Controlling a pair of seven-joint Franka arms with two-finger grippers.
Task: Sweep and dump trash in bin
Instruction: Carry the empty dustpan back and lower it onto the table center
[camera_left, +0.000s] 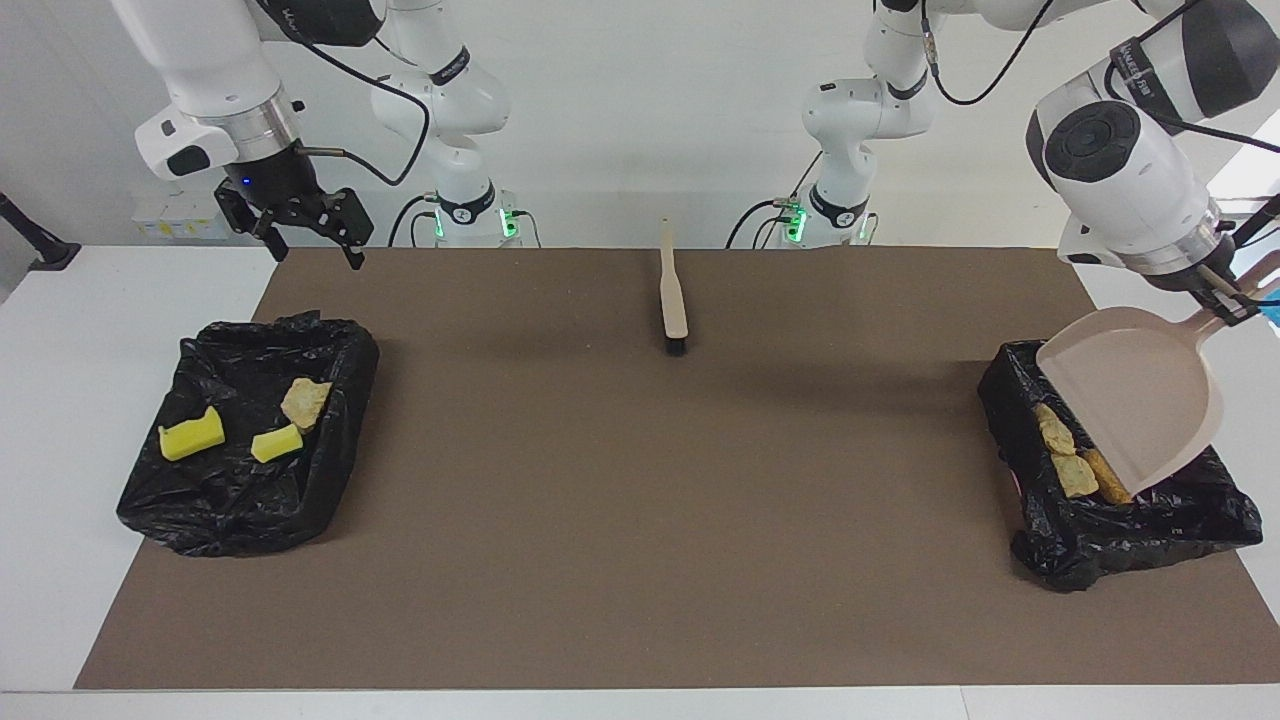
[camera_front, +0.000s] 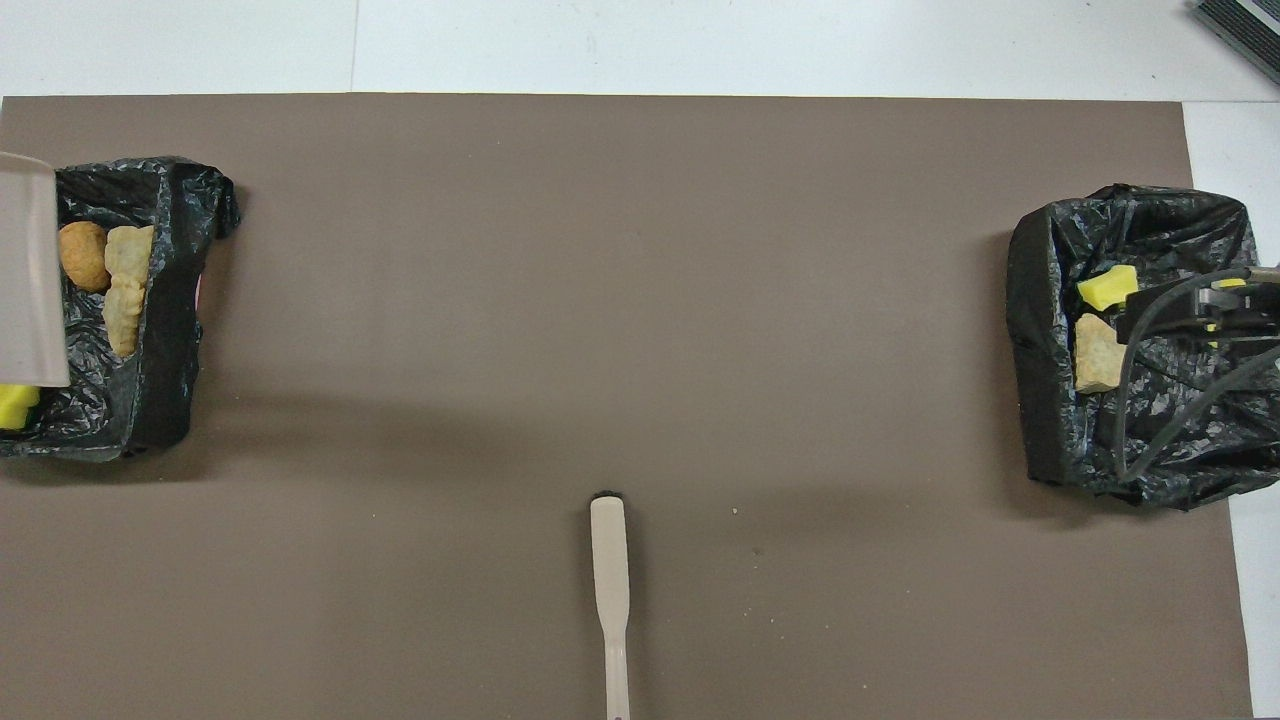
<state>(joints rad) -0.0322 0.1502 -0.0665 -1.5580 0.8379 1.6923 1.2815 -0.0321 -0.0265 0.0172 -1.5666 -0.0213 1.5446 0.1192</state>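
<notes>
- Facing view: left gripper (camera_left: 1232, 300) clamped on the handle of the beige dustpan (camera_left: 1135, 395); pan tilted, mouth down, over the bin lined with black bag (camera_left: 1130, 525) at the left arm's end of the table
- In that bin: two tan bread-like pieces (camera_left: 1054, 430) (camera_left: 1075, 474) and a golden-brown piece (camera_left: 1106, 477), the last partly hidden by the pan's edge
- Right gripper (camera_left: 303, 232) up in the air over the bin at the right arm's end; fingers spread wide, holding nothing
- Second black-lined bin (camera_left: 250, 500) at that end holds two yellow sponge chunks (camera_left: 191, 434) (camera_left: 276, 442) and one tan piece (camera_left: 305, 401)
- Hand brush (camera_left: 672, 296) flat on the brown mat (camera_left: 640, 520), between the bins, bristles pointing away from the robots
- Overhead view: dustpan edge (camera_front: 28, 275) over the left-end bin (camera_front: 165, 300); yellow sponge chunk (camera_front: 16, 402) shows just past the pan's lip, inside the bag; right arm's cable and gripper (camera_front: 1205, 312) cover part of the other bin (camera_front: 1040, 400)
</notes>
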